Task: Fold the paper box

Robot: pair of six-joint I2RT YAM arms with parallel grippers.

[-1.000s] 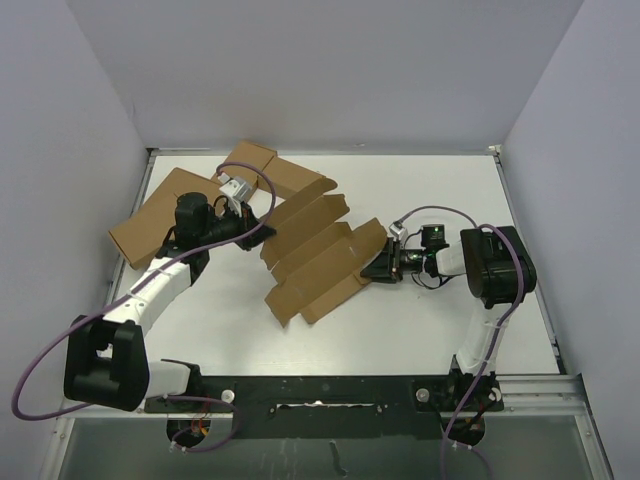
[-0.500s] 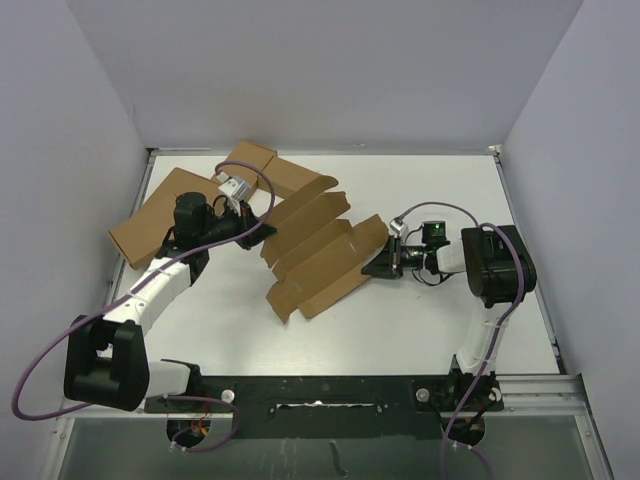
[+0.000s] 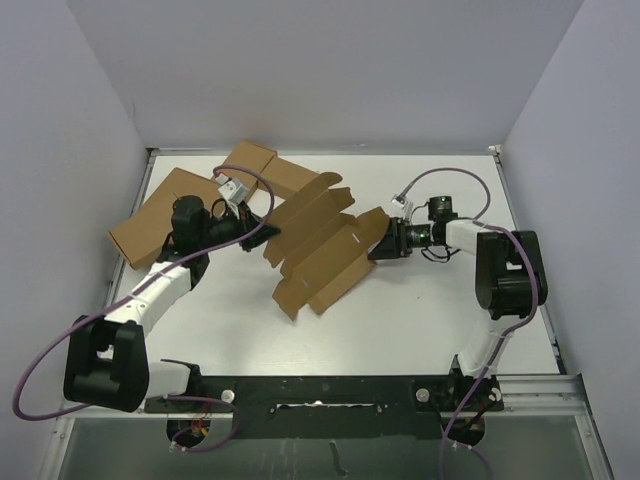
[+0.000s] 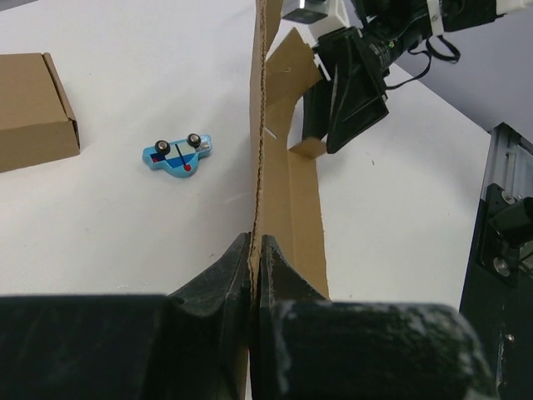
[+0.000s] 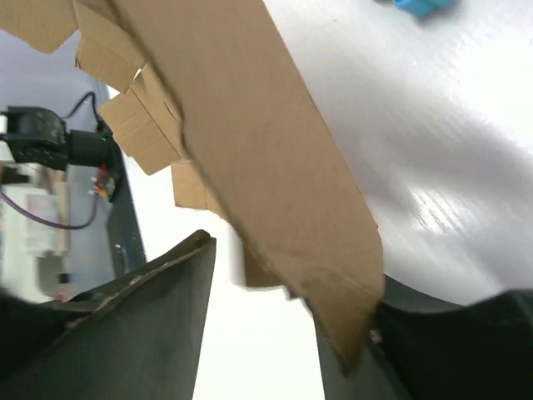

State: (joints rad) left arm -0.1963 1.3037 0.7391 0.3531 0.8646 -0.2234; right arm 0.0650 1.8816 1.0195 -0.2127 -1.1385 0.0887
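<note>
Looking down from the top camera, the paper box is an unfolded die-cut sheet in the middle of the table. Its long panels run on a diagonal from near-left to far-right, with the tabbed ends pointing both ways. The left gripper has the sheet's left edge and the right gripper is at its right end. A few brown cartons sit bunched in the far-left corner.

Left wrist cam: the paper box shows pretty much edge-on, standing upright and running away from the lens. The left gripper is pressed together on that edge. There's a little blue toy car on the table to the left of it, and a brown carton further left.

Right wrist cam: a flap of the paper box hangs down between the fingers of the right gripper. They're spread apart, not clamped, and the flap's corner sits against one finger.
</note>
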